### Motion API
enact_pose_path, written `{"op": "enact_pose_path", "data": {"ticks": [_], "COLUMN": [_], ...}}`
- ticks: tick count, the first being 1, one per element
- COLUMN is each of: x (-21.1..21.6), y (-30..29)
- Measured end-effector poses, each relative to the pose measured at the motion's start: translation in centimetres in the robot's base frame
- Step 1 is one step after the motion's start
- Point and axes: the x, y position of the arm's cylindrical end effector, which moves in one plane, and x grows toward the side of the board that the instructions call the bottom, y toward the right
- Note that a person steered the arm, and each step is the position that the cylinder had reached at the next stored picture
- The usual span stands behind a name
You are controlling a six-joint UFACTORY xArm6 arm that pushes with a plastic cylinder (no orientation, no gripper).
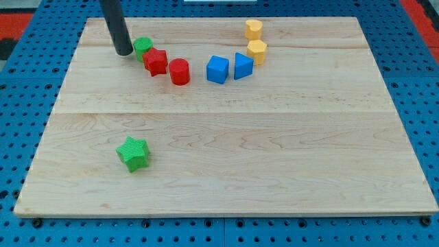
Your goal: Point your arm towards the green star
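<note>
Pale wooden board (274, 158), planked, sits on a blue pegboard bench (14, 137); it fills most of what you see.

Dark rod comes down from the view's top left. My tip (124, 52) rests on the board near its top-left corner, just left of a small green round block (143, 46) and touching it or nearly so; you can't settle which from here. There is no hand to spread or pinch: the arm ends in a bare rod, carrying nothing.

The relation that matters: the green star-shaped block (133, 153) lies almost straight toward the view's bottom from my tip, a shade to the right, well apart from it. The lane between them is bare wood. By my reading, the pointing has not begun.

Star itself: bright green, ridged sides, lying flat, alone in the board's lower-left part, away from every other block.

The rest, in an arc along the view's top:
- red star-like block (156, 62), touching the green round one
- red cylinder (180, 71)
- blue cube-like block (217, 69)
- blue wedge (243, 66)
- yellow heart-shaped block, a yellow hexagonal one (256, 50) below it

All sit right of my tip, off the line you'd take.
</note>
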Motion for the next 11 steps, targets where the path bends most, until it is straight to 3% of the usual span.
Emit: {"op": "enact_pose_path", "data": {"ticks": [2,4,5,6,7,8,9,11], "x": [-3.7,9.0,13.6,26.2,32.4,32.4,30.0,19.8], "y": [-0.8,-12.7,-12.9,-9.4,-3.3,3.4,4.7,3.6]}}
